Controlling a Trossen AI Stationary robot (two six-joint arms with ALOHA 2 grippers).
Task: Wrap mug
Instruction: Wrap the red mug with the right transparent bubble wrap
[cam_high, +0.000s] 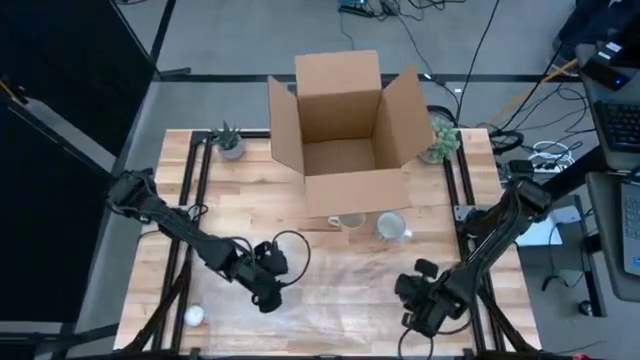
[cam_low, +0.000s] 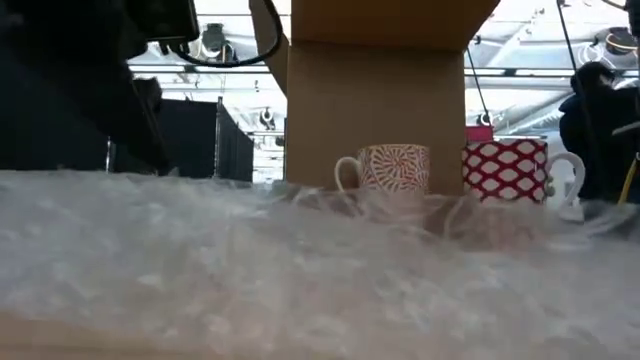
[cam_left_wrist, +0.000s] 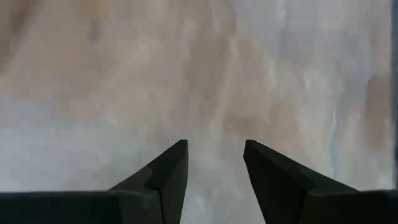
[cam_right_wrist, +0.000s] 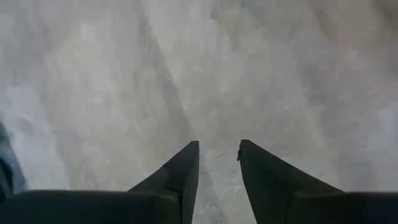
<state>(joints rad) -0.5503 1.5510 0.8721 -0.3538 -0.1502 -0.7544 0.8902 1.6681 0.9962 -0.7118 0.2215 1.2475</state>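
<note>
Your left gripper (cam_left_wrist: 214, 163) and right gripper (cam_right_wrist: 217, 160) both hang slightly parted over the bubble wrap (cam_high: 340, 285), gripping nothing. The mug (cam_high: 392, 226) stands on the tabletop (cam_high: 230, 200) by the cardboard box (cam_high: 345, 125).

A wooden table (cam_high: 190, 285) is seen carrying an open cardboard box (cam_high: 345, 130), two mugs (cam_high: 372, 223) just before it, a bubble-wrap sheet (cam_high: 340, 285), two small potted plants (cam_high: 229, 141) at the far corners, and a small white object (cam_high: 194, 316).
</note>
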